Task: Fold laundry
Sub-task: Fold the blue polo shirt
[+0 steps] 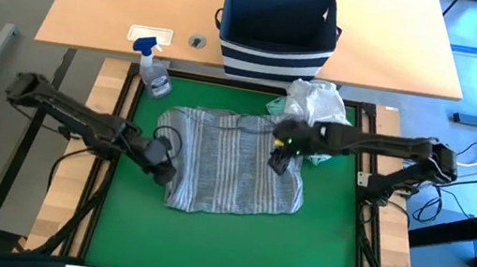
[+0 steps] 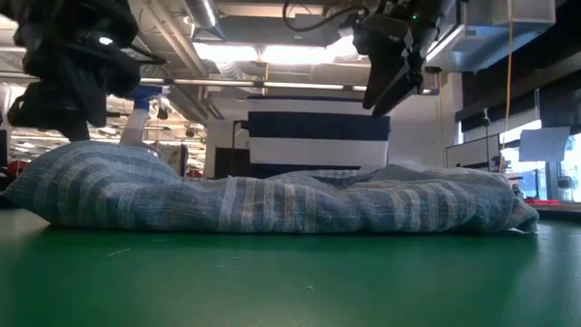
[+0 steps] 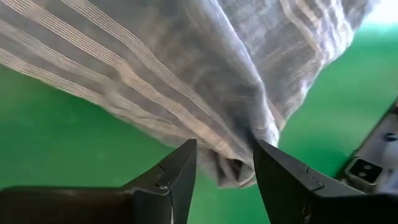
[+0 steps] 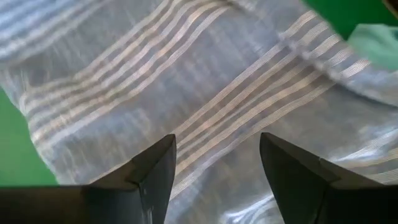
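The grey-blue striped shirt (image 1: pixel 229 165) lies folded in a rough rectangle in the middle of the green mat (image 1: pixel 203 242). My left gripper (image 1: pixel 162 168) is open at the shirt's near left corner, and a bunched fold of that corner (image 3: pixel 237 169) sits by its fingers. My right gripper (image 1: pixel 279 163) hangs open above the shirt's right part, clear of the cloth in the low view (image 2: pixel 381 100). A white garment (image 1: pixel 321 99) and a mint one (image 1: pixel 277 107) lie crumpled at the mat's far right. My left gripper comes slanting down from the table's left. Its fingers (image 3: pixel 273 168) are at the shirt's bunched corner fold (image 3: pixel 237 169), which lies on the mat. I cannot tell whether they touch the cloth.
The navy-and-white striped basket (image 1: pixel 277 30) stands on the wooden table beyond the mat. A spray bottle (image 1: pixel 155 72) stands at the mat's far left corner. Bare green mat lies in front of the shirt and to both sides.
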